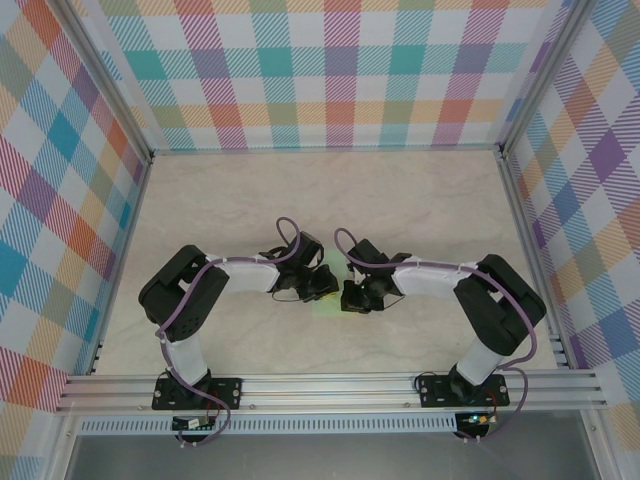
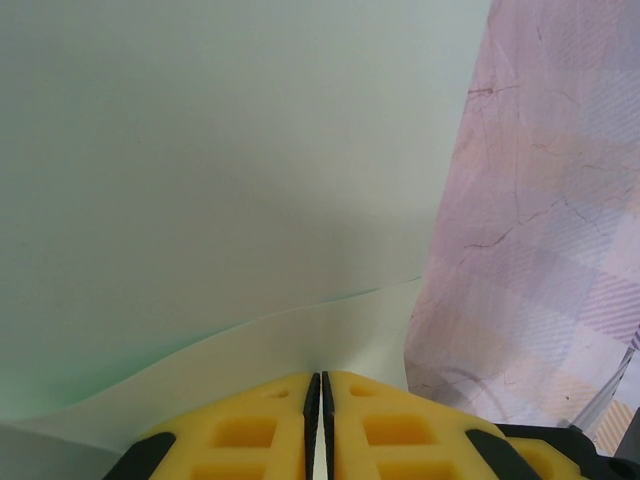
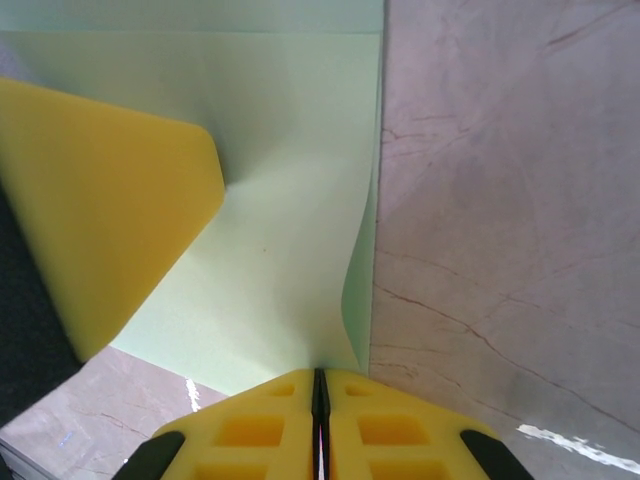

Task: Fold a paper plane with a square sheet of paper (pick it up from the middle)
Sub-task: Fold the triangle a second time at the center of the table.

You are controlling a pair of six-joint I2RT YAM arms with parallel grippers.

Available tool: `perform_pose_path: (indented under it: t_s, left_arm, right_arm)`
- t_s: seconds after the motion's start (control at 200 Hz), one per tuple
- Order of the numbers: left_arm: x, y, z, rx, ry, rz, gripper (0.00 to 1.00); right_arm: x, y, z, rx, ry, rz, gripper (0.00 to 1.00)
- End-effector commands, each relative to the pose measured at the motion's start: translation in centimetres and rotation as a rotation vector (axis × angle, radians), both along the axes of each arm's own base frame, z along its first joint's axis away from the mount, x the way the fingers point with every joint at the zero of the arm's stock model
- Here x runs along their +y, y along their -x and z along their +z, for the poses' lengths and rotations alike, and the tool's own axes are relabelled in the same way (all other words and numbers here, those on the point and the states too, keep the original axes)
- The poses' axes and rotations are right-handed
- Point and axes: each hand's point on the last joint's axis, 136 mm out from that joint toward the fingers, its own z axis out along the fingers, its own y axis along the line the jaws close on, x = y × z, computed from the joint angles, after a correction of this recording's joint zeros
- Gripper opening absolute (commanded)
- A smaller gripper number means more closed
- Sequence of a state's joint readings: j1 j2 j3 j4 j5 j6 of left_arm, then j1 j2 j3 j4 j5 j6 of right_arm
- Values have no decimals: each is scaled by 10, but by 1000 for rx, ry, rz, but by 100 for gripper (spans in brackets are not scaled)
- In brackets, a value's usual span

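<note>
Both left gripper (image 2: 320,385) and right gripper (image 3: 320,378) clamp the edge of thin, floppy, likely crease-prone paper (image 3: 280,220) at six o'clock.

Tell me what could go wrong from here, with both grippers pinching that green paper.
1. The left gripper and the right gripper are both shut on the same thin paper. Pulling apart or twisting could tear it.
2. The paper bows up beside the right gripper and dimples against the left gripper's finger, so a stray crease might set.
3. The right gripper seems to hold only the paper's edge, so the paper could slip out.
</note>
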State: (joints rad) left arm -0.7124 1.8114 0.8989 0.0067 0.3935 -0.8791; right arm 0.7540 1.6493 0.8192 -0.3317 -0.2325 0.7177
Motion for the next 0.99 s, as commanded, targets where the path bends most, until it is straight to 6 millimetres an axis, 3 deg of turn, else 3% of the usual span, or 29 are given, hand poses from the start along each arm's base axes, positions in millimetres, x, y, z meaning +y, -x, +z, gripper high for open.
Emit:
perform_pose_path:
  t_s: [0.0,0.215,0.295,0.4,0.5,0.86,0.99]
  left_arm:
    - [32,8,-33,69,-151,63,14]
    - [33,8,-34,69,-152,64,13]
    - [30,8,-32,67,-139,55,13]
    - [26,8,-31,67,-121,47,13]
    - [25,7,-29,63,-111,43,13]
    - [22,7,-26,63,-91,37,13]
    - [19,5,-22,57,-78,37,14]
  right_arm:
    - [-30,39,-17,133,99,27,11]
    - [-40,48,-15,146,125,29,11]
    - [-38,39,-4,100,121,23,10]
    - [-26,19,21,-16,55,15,11]
    - [-13,5,32,-64,7,16,11]
    - [16,-11,21,-46,-48,45,11]
    - [15,-9,15,-30,-43,41,11]
